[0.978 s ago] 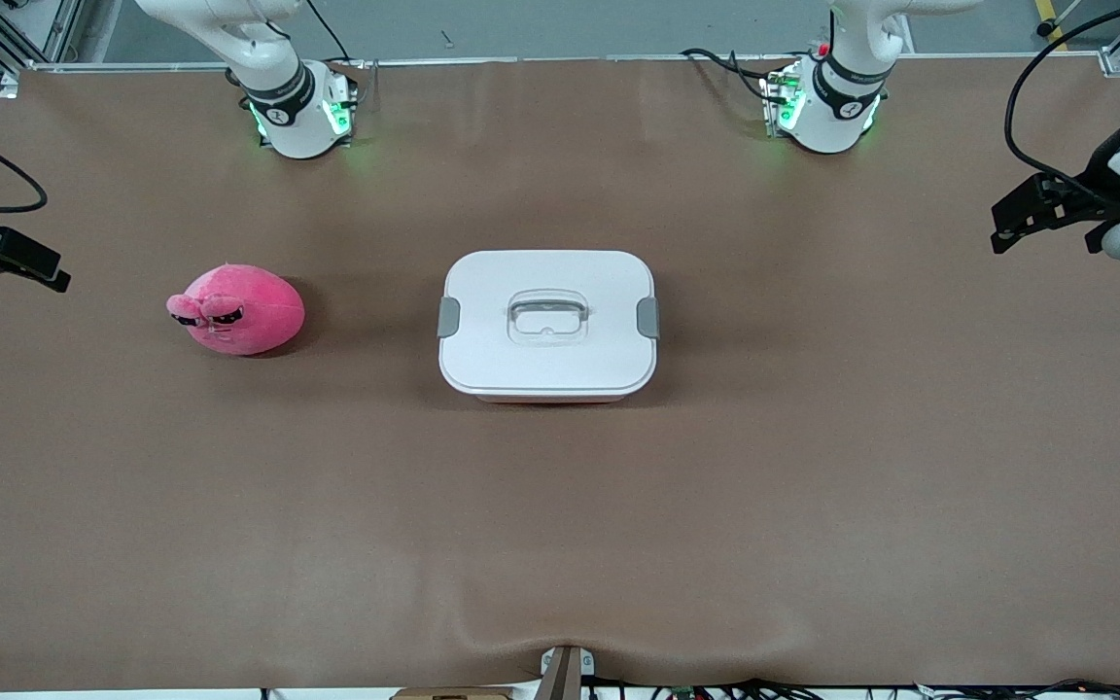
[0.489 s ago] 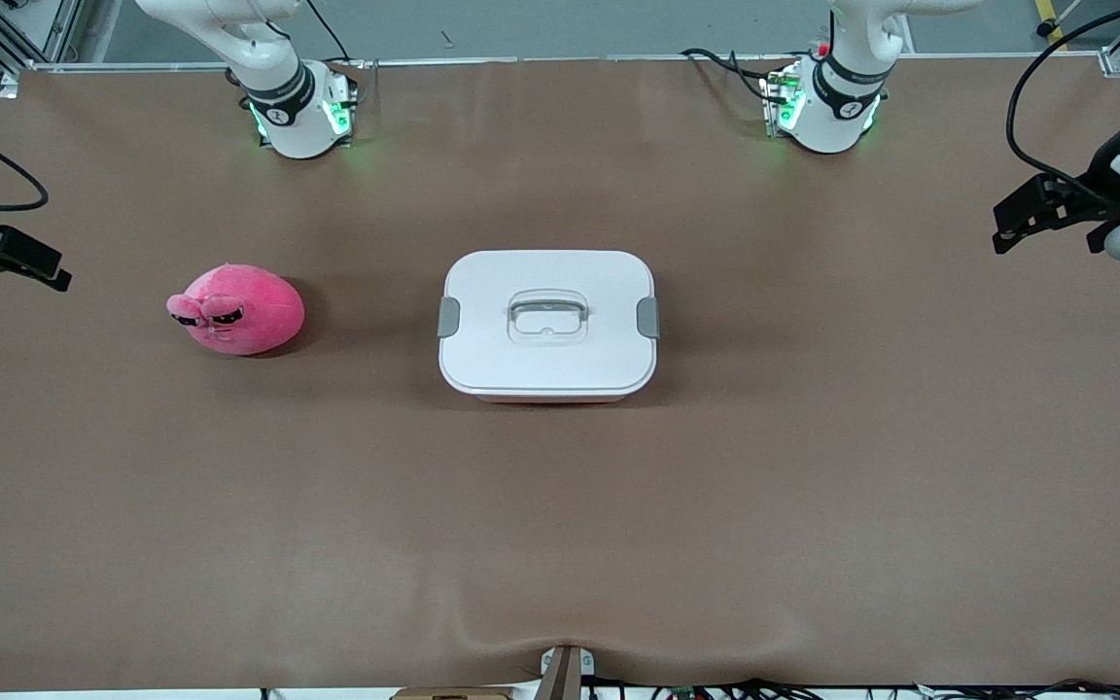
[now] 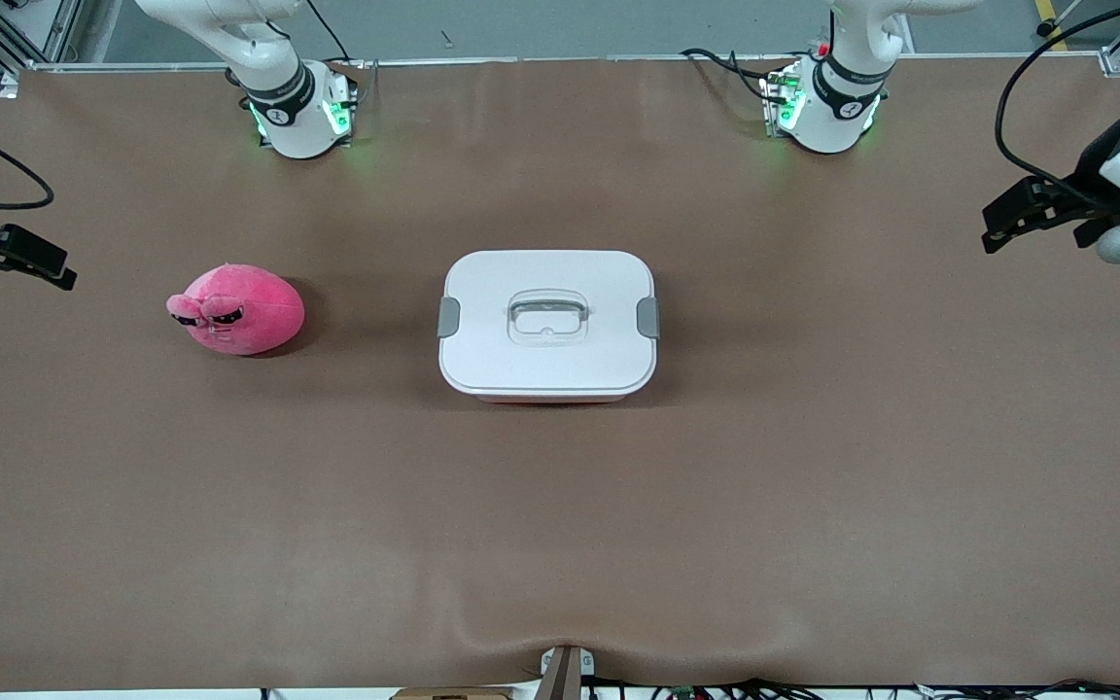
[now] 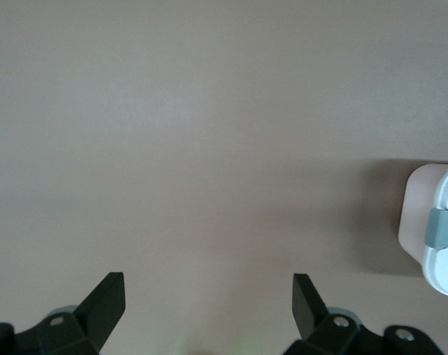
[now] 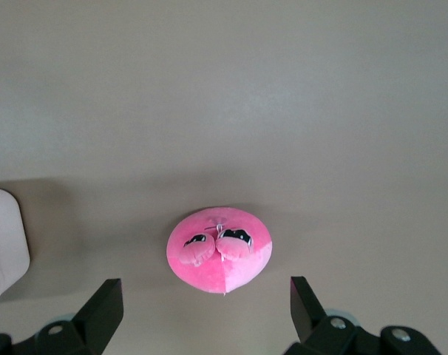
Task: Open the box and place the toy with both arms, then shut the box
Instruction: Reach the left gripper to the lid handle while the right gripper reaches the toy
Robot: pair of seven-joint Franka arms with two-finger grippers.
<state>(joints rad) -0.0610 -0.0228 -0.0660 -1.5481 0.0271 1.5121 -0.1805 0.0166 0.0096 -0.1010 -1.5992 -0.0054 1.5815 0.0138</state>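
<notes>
Brown matte table cover (image 3: 560, 506), slightly wrinkled at the lower edge of the front view. Box (image 3: 547, 325) at frame centre: rounded white lid on, grey side clips, clear recessed handle. Fuzzy pink toy (image 3: 237, 309) at mid-left. Right gripper (image 3: 20, 261) at the left edge, left gripper (image 3: 1025, 215) at the right edge.

Left wrist: left gripper (image 4: 209, 299) wide open, empty, over bare cover; box corner (image 4: 437, 229) at right edge.

Right wrist: right gripper (image 5: 207, 303) wide open, empty, toy (image 5: 219, 249) lower centre.

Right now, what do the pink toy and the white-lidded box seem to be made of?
The toy looks like soft plush fabric: fuzzy matte surface with a stitched seam. The box looks like hard plastic: a smooth, slightly glossy white lid, grey clips and a clear handle; its pinkish tub looks translucent.
</notes>
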